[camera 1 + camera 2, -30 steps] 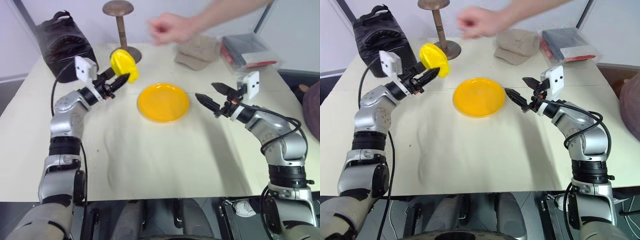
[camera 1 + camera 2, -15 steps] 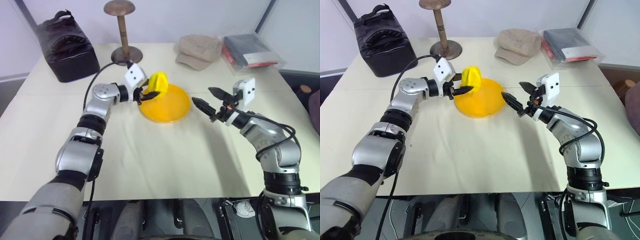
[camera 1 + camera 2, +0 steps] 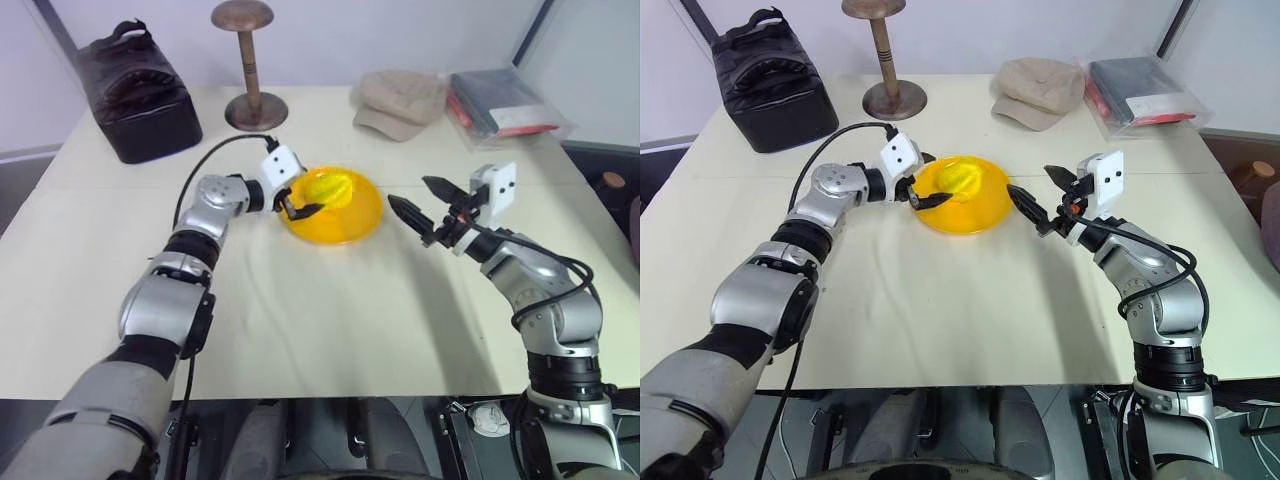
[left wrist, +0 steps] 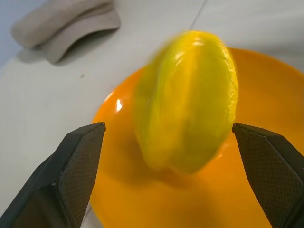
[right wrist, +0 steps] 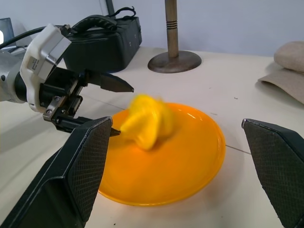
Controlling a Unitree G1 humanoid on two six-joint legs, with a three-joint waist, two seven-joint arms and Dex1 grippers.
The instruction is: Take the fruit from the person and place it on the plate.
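Fruit [image 3: 330,186] in the plate [image 3: 350,222] (mid-table); stand [image 3: 250,62] behind, cap [image 3: 402,100] behind-right.

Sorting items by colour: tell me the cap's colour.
Beige; the cap shows best in the right eye view.

Setting: indoor robot test or demonstration space, probably a lab; not a lived-in home.
Work surface: one wide table [image 3: 330,330] under a plain cream cover, seams visible, standing against bare pale walls.
Props: a black bag [image 3: 140,95], a wooden round-based stand [image 3: 250,65], a beige cap [image 3: 402,100] and a clear packet with red and dark contents [image 3: 505,100], set apart along the far edge like staged items.
Centre: an orange-yellow plate [image 3: 360,215] holding a yellow fruit [image 3: 328,187].
Equipment: cabled robot arms with wrist cameras over the table.
Surroundings: dark strips at the upper corners, possibly frame members; unclear.
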